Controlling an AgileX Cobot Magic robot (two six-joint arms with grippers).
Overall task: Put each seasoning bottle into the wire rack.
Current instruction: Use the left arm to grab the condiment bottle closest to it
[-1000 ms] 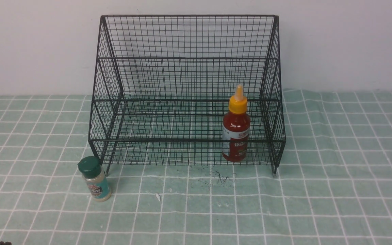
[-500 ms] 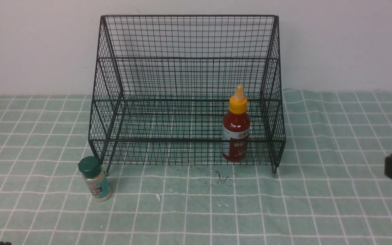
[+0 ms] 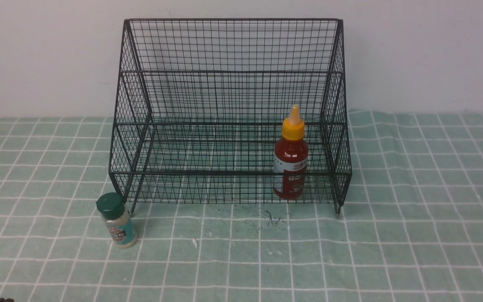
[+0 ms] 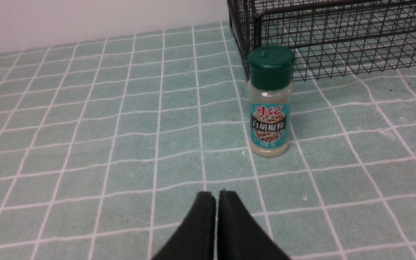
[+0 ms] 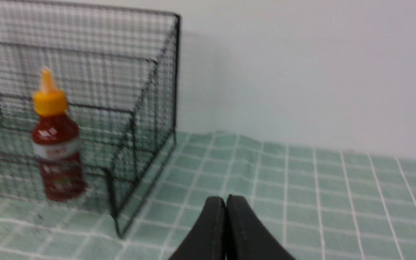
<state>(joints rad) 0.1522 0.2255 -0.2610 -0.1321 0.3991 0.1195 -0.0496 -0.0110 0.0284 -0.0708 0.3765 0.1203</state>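
The red seasoning bottle (image 3: 291, 161) stands upright inside the wire rack (image 3: 229, 71), on the lowest front tier near the right side, with its yellow nozzle pointing up. The green-capped seasoning bottle (image 3: 118, 222) also stands upright, but outside on the checked cloth (image 3: 413, 235), just beside the rack's front left leg. Only the wrist views show the grippers. The left gripper (image 4: 217, 196) faces that bottle's teal label, and its fingers are pressed together and empty. The right gripper (image 5: 226, 200) is clenched and empty too, in a blurred view. Dark specks (image 3: 271, 218) lie before the rack.
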